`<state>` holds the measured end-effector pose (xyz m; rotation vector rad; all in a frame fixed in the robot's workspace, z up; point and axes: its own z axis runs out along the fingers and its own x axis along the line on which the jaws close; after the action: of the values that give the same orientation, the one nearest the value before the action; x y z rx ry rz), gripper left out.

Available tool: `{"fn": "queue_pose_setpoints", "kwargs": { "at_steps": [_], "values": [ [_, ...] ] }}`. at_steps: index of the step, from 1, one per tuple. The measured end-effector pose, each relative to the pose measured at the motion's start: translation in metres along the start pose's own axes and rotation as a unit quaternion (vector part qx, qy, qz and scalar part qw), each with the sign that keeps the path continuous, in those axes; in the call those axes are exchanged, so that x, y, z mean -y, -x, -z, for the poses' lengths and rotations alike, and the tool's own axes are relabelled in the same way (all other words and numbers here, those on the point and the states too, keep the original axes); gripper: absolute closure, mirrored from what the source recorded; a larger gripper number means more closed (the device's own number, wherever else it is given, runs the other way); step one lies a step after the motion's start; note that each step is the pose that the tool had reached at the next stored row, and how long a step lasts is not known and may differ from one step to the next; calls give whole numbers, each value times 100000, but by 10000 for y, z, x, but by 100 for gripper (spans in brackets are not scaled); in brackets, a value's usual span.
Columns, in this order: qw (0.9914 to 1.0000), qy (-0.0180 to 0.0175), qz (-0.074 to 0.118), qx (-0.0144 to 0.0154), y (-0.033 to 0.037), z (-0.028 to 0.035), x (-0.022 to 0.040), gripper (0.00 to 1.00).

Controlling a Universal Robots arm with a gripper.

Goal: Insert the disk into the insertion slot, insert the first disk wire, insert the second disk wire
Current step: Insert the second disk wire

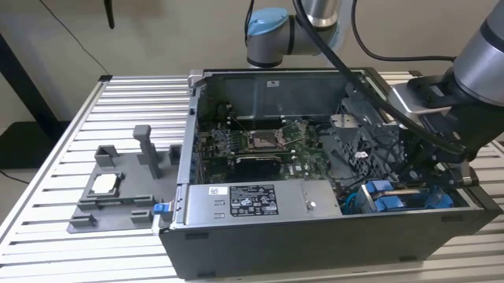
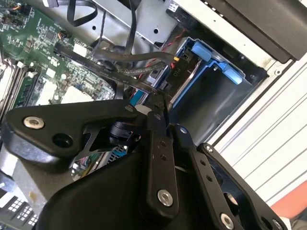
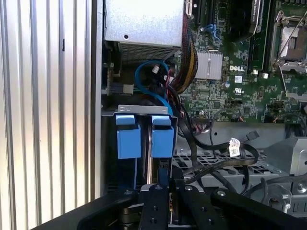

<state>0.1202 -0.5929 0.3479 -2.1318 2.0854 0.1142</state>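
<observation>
- Looking at the exterior view, you see the arm (image 1: pixel 476 65) reaching down into the computer case (image 1: pixel 315 236) at the exterior view's right, over the insertion slot (image 1: pixel 409 196) in its near corner beside the power-supply box (image 1: pixel 260 200).
- In the second wrist view, the gripper (image 2: pixel 156 98) has its black fingers (image 2: pixel 160 143) drawn together on the end of a dark flat cable (image 2: pixel 103 67).
- In the first wrist view, the disk (image 3: pixel 162 136) sits down in the slot, its blue tab beside a second blue tab (image 3: pixel 128 136); the closed fingertips (image 3: pixel 154 194) hover near it.
</observation>
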Motion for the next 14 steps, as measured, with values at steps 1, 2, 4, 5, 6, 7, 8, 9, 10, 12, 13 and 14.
{"fn": "queue_pose_setpoints", "kwargs": {
  "at_steps": [1,2,4,5,6,7,8,9,10,12,13,14],
  "values": [
    [100000,-48,-290,13,0,-2,1,85],
    [99999,-84,-510,16,0,-3,5,85],
    [99999,-86,-537,50,-1,-6,17,85],
    [99998,-85,-543,63,-1,-8,23,85],
    [99998,-85,-546,70,-1,-10,30,85],
    [99998,-83,-545,60,-2,-12,35,85],
    [99998,-84,-548,52,-3,-14,35,85],
    [99998,-86,-554,53,-3,-17,35,85],
    [99998,-86,-553,53,-4,-20,35,85],
    [99998,-85,-547,62,-5,-26,36,85],
    [99998,-85,-547,67,-5,-27,36,85],
    [99998,-87,-551,132,-5,-28,36,85]
  ]
}}
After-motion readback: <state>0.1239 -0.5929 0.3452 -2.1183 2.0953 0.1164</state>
